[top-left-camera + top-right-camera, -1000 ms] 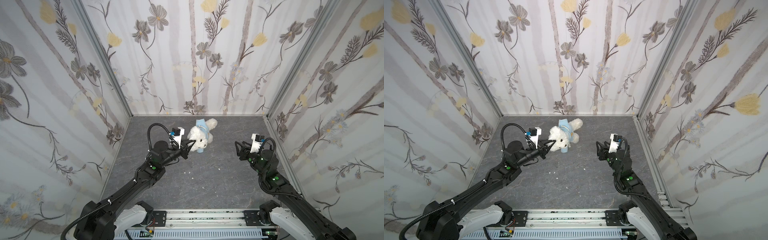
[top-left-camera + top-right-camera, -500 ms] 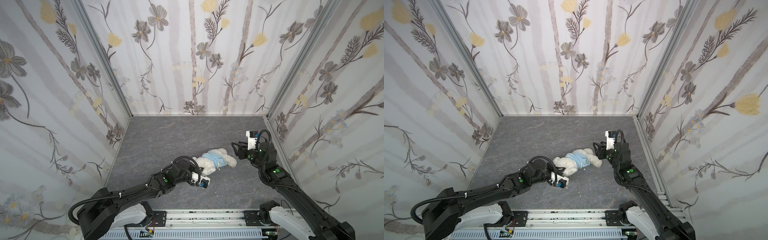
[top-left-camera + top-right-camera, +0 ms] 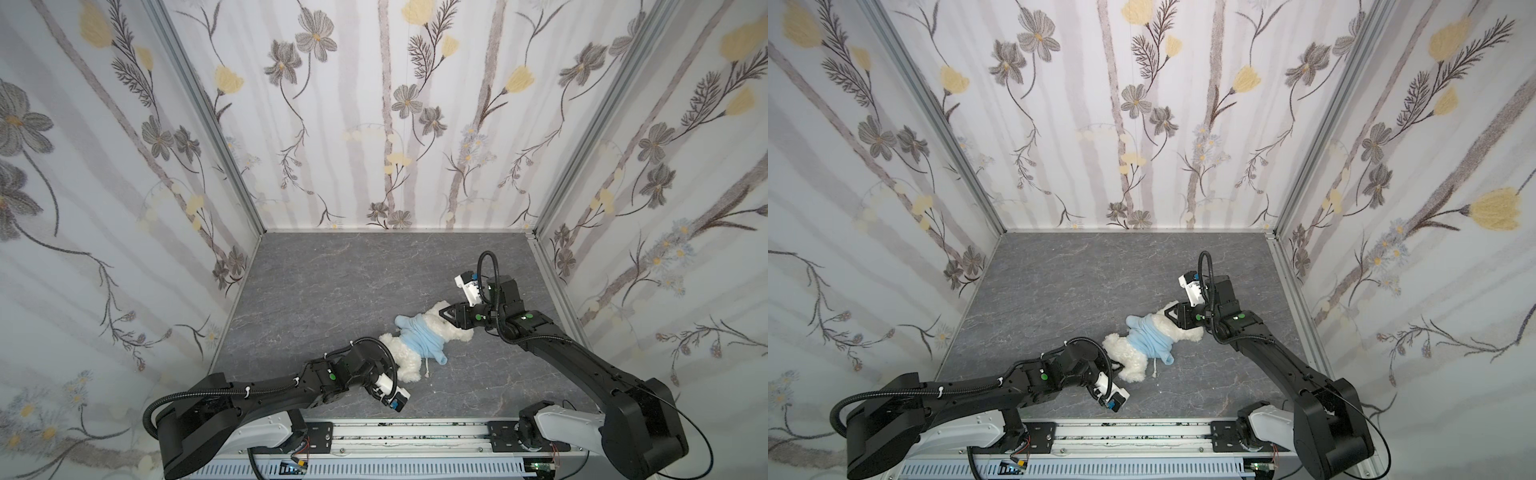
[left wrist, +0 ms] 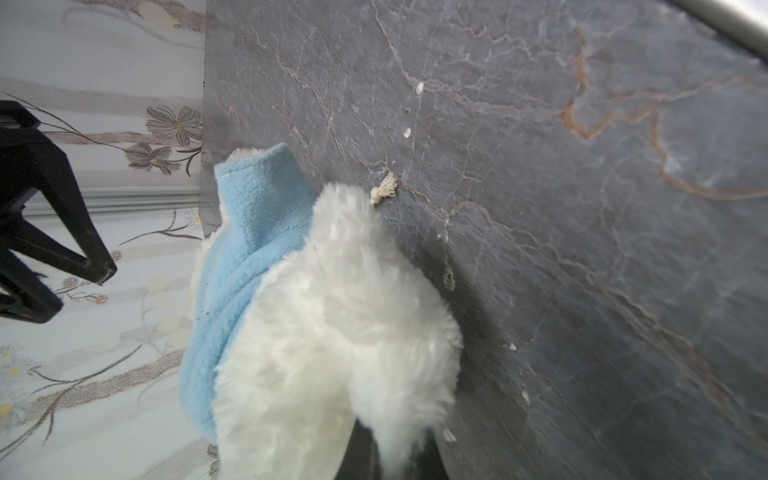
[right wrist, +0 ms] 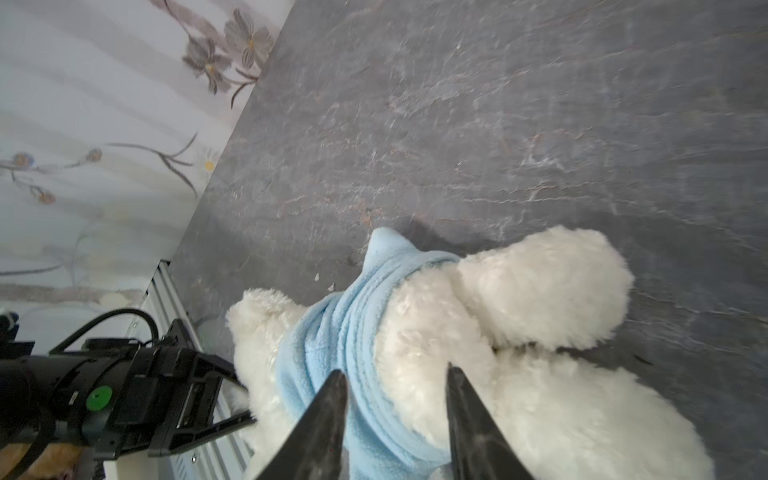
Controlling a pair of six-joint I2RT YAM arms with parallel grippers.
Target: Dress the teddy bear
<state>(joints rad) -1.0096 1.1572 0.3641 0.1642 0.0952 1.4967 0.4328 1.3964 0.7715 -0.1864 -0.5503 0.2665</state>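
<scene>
1. The teddy bear (image 3: 405, 360) is down flat on the grey marbled floor (image 3: 332, 291), a touch right of centre and in the near half, stretched out between the two arms.
2. Its head end points near-left. Its two fluffy legs (image 3: 453, 330) point far-right.
3. There's the light-blue hoodie (image 3: 419, 340), bunched in thick folds round the bear's middle. One blue sleeve (image 3: 441, 360) sticks out on the near side, and another blue bit pokes out on the far-left side.
4. A little drawstring (image 3: 427, 368) with a frayed end lies on the floor, just beside the bear's near side.
5. Now the left gripper (image 5: 245, 399): it sits low at the bear's near-left end, with its claw clamped tight on white fur there. In the left wrist view that fur runs straight down between the dark fingers (image 4: 361, 457).
6. Over to the right gripper (image 3: 445, 312): it comes in from the far-right and noses in at the bear's leg end.
7. Its jaws stand apart. In the right wrist view one fingertip (image 5: 336, 386) sits over the hoodie's hem and the other sits over white fur, with the bear's waist showing between them and nothing visibly pinched.
8. Floral wallpaper (image 3: 395, 104) closes in the left, far and right sides.
</scene>
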